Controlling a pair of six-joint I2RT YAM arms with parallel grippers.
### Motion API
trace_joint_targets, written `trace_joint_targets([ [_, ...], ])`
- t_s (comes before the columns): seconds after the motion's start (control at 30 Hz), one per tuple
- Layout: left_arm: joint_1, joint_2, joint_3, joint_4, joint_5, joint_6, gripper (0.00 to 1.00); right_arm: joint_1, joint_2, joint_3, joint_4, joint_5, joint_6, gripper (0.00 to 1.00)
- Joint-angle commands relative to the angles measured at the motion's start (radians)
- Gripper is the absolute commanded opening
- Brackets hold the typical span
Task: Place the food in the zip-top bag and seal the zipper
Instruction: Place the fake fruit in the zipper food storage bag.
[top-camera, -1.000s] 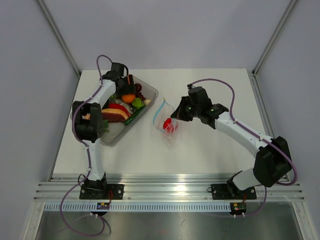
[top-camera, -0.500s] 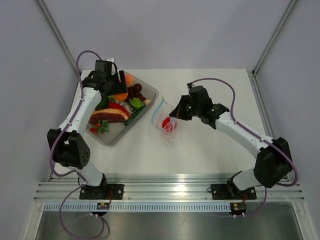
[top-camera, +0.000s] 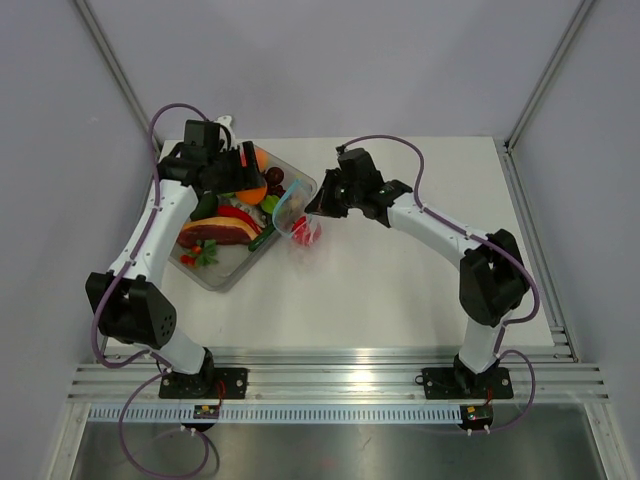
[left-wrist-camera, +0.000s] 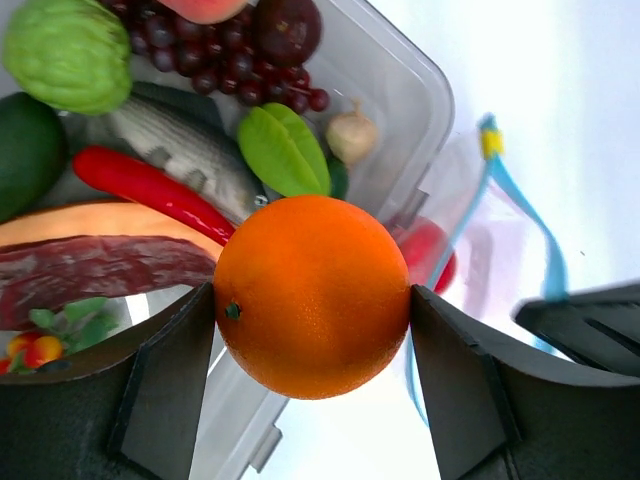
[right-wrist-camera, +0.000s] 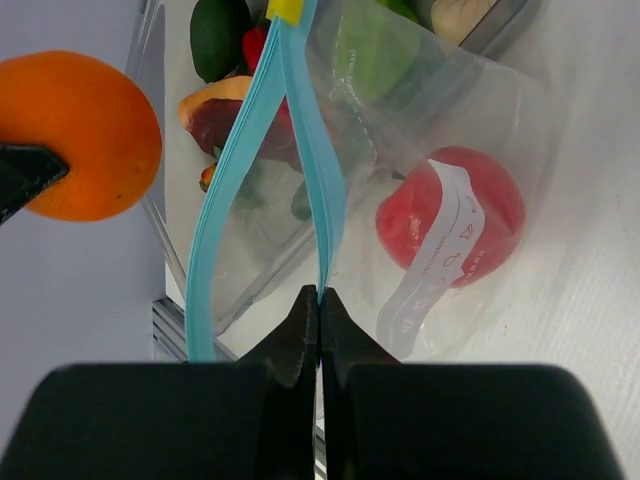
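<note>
Toy food is in three places. One orange (left-wrist-camera: 312, 295) is clamped between the left fingers (top-camera: 238, 177), which stand wide apart with one finger pressed against each side of the fruit. It hangs above the clear tub (top-camera: 230, 268), on the side nearest the bag and over the pieces lying there. A red piece (right-wrist-camera: 450, 220) lies inside the zip-top bag (top-camera: 301, 228). The rest sits in the tub: a red chilli (left-wrist-camera: 150, 190), a green leaf (left-wrist-camera: 285, 150), a bunch of dark grapes (left-wrist-camera: 225, 70), a small garlic bulb (left-wrist-camera: 350, 135), a knobbly green fruit (left-wrist-camera: 70, 50) and a dark red slab of meat (left-wrist-camera: 100, 270), among others.

The zip-top bag hangs from the right fingers just beside the tub's right-hand wall. The end holding the red piece hangs off the surface and the mouth edge is raised. The right fingers (right-wrist-camera: 318, 315) are pressed fully together on one lip of the zipper (right-wrist-camera: 305, 150), pinching the light-blue strip partway along its length. The other lip bows away from it toward the tub, so the mouth gapes. Both lips meet at a yellow slider (right-wrist-camera: 285, 10) at the far end.

In the right wrist view the orange shows off to the side of the open mouth, apart from the bag, with one dark finger of the left arm against it. Through the clear plastic of the bag, the tub's wall and some of its contents show as blurred colours.
</note>
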Motion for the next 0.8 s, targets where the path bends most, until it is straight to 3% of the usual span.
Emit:
trace_joint_targets([
  [0.0,-0.011,-0.037,0.013,0.028,0.127,-0.010,0.47,0.014,0.026,0.069,0.032,-0.031,0.016,0.00],
  [0.4,-0.080,-0.071,-0.050,0.113,0.301,-0.083,0.47,0.017,0.063,0.103,0.033,-0.052,0.023,0.00],
  [0.77,-0.103,0.003,-0.142,0.185,0.319,-0.111,0.47,0.017,0.023,0.060,0.076,-0.065,0.040,0.00],
])
